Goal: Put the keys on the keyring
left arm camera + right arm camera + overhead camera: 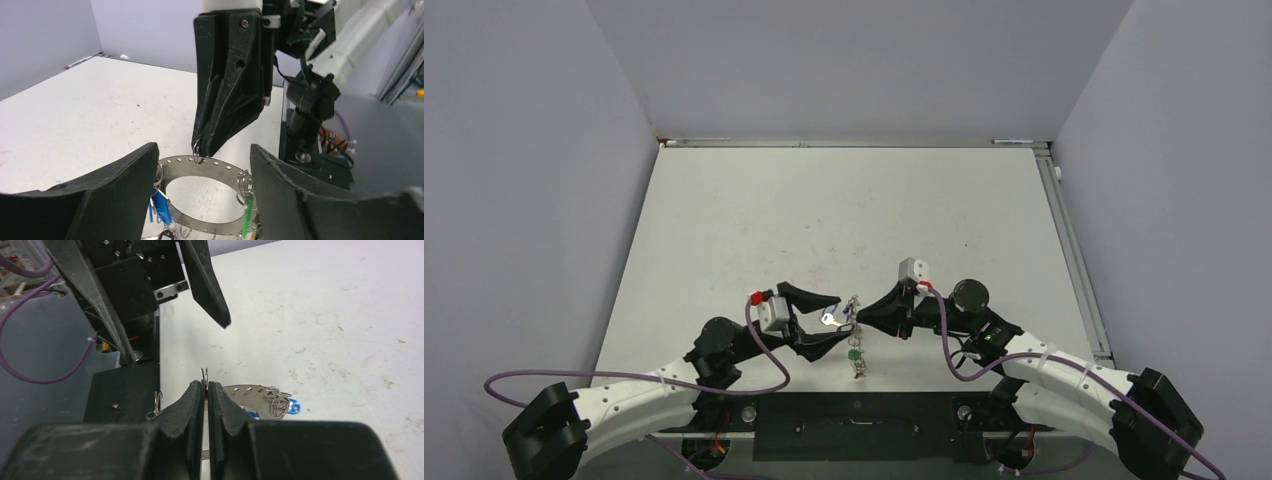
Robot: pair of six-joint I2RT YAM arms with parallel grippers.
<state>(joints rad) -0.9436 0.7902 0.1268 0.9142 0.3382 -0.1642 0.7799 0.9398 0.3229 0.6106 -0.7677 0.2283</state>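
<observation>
The keyring (222, 168) is a wide flat grey metal ring with holes round its rim, hanging well above the table. Keys dangle from it with a blue tag (161, 204) and a green tag (247, 216). My right gripper (206, 386) is shut on a small split ring (204, 374) threaded through the keyring's rim (250, 391). My left gripper (202, 151) is open, and its two fingers (125, 190) flank the keyring on either side. In the top view both grippers meet near the table's front, left gripper (836, 322) and right gripper (861, 313), with the keys (855, 356) hanging below.
The white table (854, 220) stretches away behind the arms, ringed by grey walls. A dark base plate (854, 425) lies along the near edge. A pen (1014, 142) rests at the far right edge.
</observation>
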